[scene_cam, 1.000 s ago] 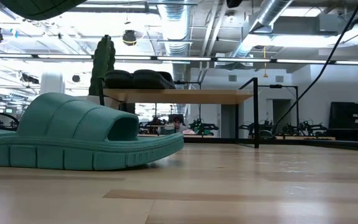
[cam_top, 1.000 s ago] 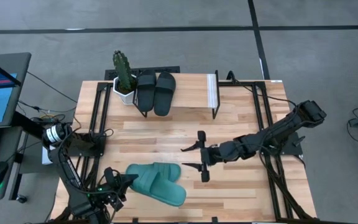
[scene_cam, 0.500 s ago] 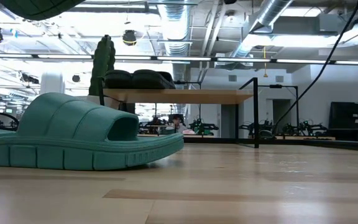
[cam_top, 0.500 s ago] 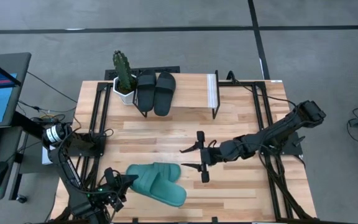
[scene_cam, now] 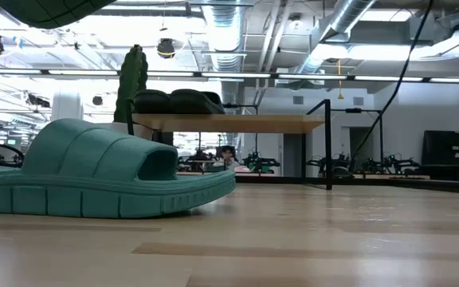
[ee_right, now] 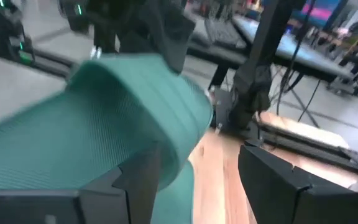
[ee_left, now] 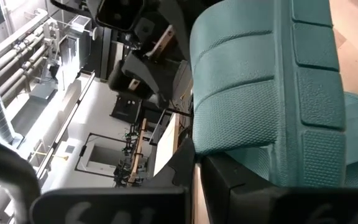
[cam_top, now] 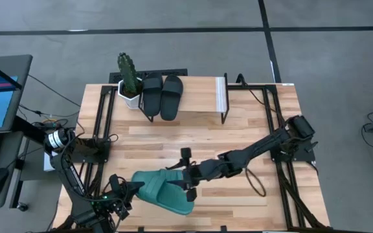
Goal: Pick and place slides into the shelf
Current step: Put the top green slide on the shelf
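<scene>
Right claw (cam_top: 188,175), fingers half open, straddles the teal-green rubber slides (cam_top: 164,191) near the wooden counter's (cam_top: 251,123) front edge; left claw (cam_top: 127,192) sits closed just beside them.

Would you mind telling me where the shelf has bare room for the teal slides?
The shelf is bare between the black slides and its white edge strip. Its cactus end is crowded.

Right arm stretched low and long from the bench's right side toward its front middle, right tool (cam_top: 188,171) with its 2 fingers spread apart, left arm folded at the front-left corner, left tool (cam_top: 129,189) with fingers closed together, pointing right
</scene>
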`<state>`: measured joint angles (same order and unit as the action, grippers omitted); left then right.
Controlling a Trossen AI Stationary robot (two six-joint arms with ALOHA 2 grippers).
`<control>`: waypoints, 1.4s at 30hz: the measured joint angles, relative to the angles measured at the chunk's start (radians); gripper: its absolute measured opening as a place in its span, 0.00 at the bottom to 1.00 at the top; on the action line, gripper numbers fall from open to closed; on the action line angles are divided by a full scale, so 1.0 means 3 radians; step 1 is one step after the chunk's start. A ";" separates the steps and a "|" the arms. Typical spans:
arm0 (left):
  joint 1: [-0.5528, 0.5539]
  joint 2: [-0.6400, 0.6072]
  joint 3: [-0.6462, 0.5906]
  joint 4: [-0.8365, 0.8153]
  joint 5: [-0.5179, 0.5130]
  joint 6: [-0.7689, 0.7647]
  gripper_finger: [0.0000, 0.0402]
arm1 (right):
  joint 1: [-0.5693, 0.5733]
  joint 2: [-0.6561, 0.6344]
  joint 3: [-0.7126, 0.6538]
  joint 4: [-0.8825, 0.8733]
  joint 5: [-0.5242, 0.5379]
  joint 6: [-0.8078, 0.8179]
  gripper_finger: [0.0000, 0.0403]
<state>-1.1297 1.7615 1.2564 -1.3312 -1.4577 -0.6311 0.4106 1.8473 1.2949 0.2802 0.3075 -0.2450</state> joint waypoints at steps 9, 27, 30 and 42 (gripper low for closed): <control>0.0000 0.0000 0.0000 0.0014 0.0044 0.0000 0.00 | 0.0005 0.0338 0.0518 -0.0324 -0.0254 -0.0007 0.52; 0.0007 0.0000 -0.0001 0.0047 0.0063 -0.0002 0.00 | -0.0051 0.0415 0.0643 -0.0453 -0.0036 -0.0152 0.02; 0.0014 0.0003 -0.0003 0.0048 0.0127 0.0002 0.00 | -0.0007 0.0415 0.0650 -0.0592 0.0180 -0.0146 0.01; 0.0153 0.0005 -0.0002 0.0071 0.0359 0.0140 0.00 | 0.0101 0.0412 0.0641 -0.0799 0.0496 -0.0083 0.00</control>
<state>-1.0838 1.7630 1.2559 -1.3098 -1.3500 -0.5891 0.4409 1.9709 1.4873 0.0405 0.4563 -0.2699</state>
